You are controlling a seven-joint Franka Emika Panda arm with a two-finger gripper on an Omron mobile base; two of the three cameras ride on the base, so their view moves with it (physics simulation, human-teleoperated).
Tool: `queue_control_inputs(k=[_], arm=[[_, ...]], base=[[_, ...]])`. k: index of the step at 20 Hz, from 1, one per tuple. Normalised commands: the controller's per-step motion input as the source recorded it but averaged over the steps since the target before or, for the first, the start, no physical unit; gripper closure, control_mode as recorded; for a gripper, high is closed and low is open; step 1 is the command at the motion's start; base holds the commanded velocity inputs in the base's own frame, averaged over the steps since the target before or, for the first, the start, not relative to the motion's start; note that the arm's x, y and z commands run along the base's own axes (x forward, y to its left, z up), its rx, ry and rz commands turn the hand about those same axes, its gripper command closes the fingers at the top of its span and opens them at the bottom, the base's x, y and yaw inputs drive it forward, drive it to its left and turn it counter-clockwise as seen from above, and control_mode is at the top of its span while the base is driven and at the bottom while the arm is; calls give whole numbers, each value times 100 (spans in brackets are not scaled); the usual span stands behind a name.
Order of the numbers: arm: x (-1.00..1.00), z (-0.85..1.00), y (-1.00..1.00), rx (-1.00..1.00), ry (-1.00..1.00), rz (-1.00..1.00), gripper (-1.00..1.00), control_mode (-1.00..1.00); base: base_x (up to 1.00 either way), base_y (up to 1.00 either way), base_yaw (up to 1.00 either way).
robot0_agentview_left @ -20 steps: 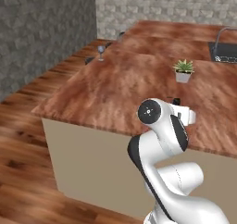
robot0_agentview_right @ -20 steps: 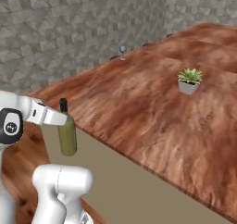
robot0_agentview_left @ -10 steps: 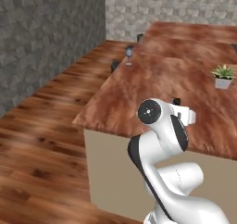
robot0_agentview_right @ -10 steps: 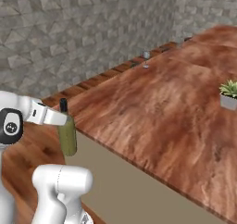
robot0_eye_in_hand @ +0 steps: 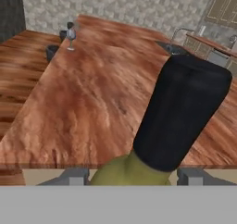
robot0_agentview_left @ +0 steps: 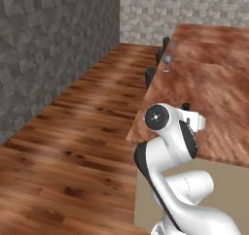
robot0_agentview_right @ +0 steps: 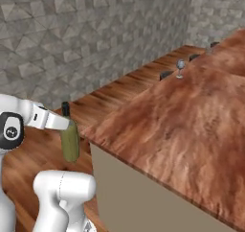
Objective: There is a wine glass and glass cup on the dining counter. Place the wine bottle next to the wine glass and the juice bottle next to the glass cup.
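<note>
My base has driven along the desk [robot0_agentview_right: 191, 125], so the wine glass [robot0_agentview_right: 180, 67] now stands far along its edge. My tool [robot0_agentview_right: 61, 124] pinches the wine bottle [robot0_agentview_right: 70, 139] just off the desk's near corner; delivery comes next, I judge.

Olive wine bottle [robot0_agentview_right: 70, 138] upright, off the dining counter [robot0_agentview_right: 191, 125] corner
</note>
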Motion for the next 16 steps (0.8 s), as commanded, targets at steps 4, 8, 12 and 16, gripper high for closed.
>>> queue_control_inputs(k=[4,8,12,16], arm=[[0,0,0,0,0,0,100,100],[0,0,0,0,0,0,100,100],[0,0,0,0,0,0,100,100],[0,0,0,0,0,0,100,100]], base=[[46,85,0],[52,83,0],[54,84,0],[59,79,0]])
